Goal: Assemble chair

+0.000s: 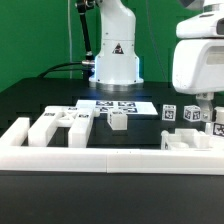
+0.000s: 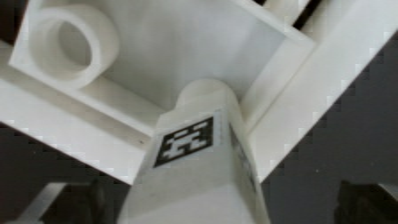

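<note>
My gripper (image 1: 205,108): jaws spread wide, nothing held; it hangs at the exterior view's right, over the right-hand chair parts (image 1: 190,116).
Tagged bar (image 2: 192,150): directly under me, centred in the gap, clear of both jaws.
Long axis: runs along the gap toward the holed panel (image 2: 71,45), so my jaws straddle its narrow width.
Next move, I judge: no descent, no turn, just close.
Unsure: whether bar and panel are joined.

Black table (image 1: 20,100), marker board (image 1: 140,105), white border rail (image 1: 100,160), green backdrop (image 1: 30,40)
</note>
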You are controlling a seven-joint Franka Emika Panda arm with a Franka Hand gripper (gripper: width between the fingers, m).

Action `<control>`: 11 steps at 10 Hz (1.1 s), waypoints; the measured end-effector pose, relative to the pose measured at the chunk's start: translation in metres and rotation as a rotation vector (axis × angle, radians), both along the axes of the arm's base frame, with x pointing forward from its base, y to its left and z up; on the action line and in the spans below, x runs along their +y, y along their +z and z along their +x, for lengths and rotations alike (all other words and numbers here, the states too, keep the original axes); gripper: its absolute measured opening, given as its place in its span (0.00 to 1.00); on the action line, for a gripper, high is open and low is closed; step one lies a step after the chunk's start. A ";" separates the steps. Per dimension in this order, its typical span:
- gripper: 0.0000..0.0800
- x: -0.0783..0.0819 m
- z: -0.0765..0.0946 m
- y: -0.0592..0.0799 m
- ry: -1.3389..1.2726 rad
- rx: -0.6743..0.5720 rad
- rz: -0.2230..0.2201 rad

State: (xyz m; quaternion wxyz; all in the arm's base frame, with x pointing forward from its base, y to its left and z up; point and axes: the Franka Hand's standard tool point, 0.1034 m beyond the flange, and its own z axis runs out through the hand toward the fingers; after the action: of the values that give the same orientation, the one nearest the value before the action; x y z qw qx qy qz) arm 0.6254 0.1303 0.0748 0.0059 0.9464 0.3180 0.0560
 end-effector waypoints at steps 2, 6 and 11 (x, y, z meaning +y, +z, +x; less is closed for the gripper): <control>0.81 -0.002 0.000 0.000 0.086 -0.002 -0.015; 0.47 -0.003 0.001 0.000 0.087 -0.002 -0.017; 0.36 -0.003 0.000 0.000 -0.213 0.005 0.020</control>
State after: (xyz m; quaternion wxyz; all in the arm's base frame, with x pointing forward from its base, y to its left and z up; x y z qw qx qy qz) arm 0.6258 0.1272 0.0747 0.0014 0.9750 0.2150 0.0558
